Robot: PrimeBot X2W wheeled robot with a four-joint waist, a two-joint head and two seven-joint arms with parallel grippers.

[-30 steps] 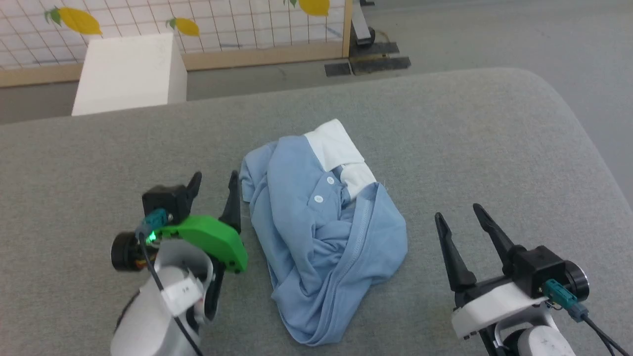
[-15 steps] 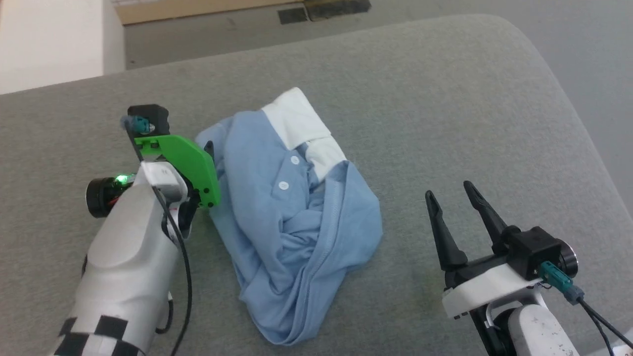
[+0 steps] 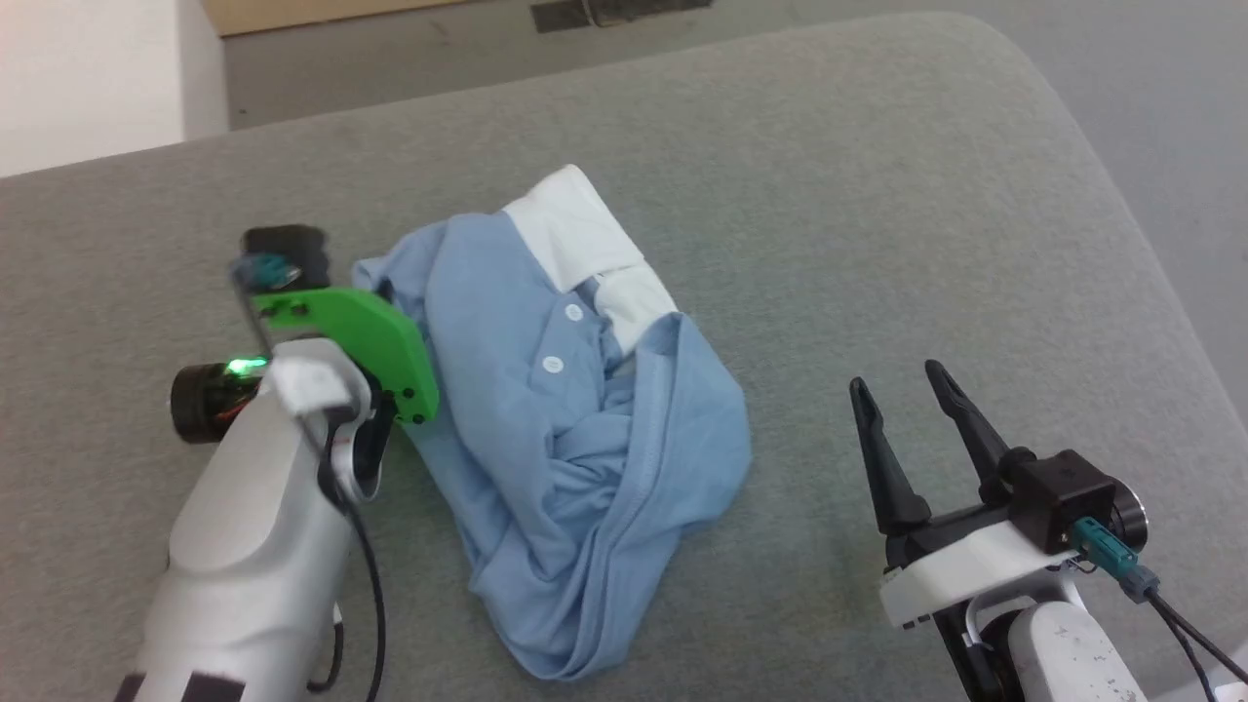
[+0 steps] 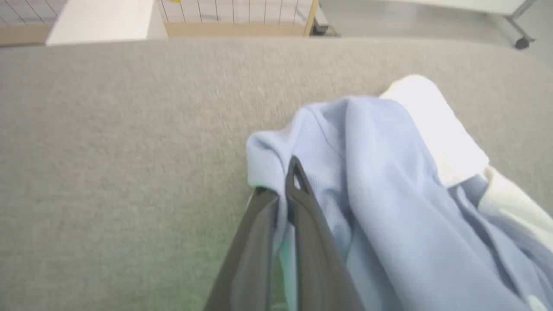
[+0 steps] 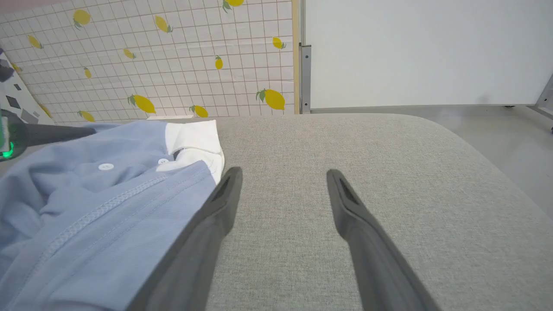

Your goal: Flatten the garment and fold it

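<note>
The polo shirt (image 3: 575, 458) lies crumpled, white collar (image 3: 570, 224) at its far end; our left gripper (image 4: 278, 179) pinches its left edge, our right gripper (image 3: 897, 378) stands spread.

The garment (image 3: 575, 458) at my left gripper (image 4: 281, 190) is light blue with a white collar (image 3: 575, 229) and white buttons (image 3: 553, 365), on a plain grey surface (image 3: 877, 195). My left gripper has a bright green cover (image 3: 361, 331), my right gripper (image 3: 896, 377) a white mount (image 3: 965, 575), both with dark fingers (image 5: 207, 242). Beyond my right gripper, the wall (image 5: 151, 52) is white grid with yellow, green-leaved lemons (image 5: 274, 98).
</note>
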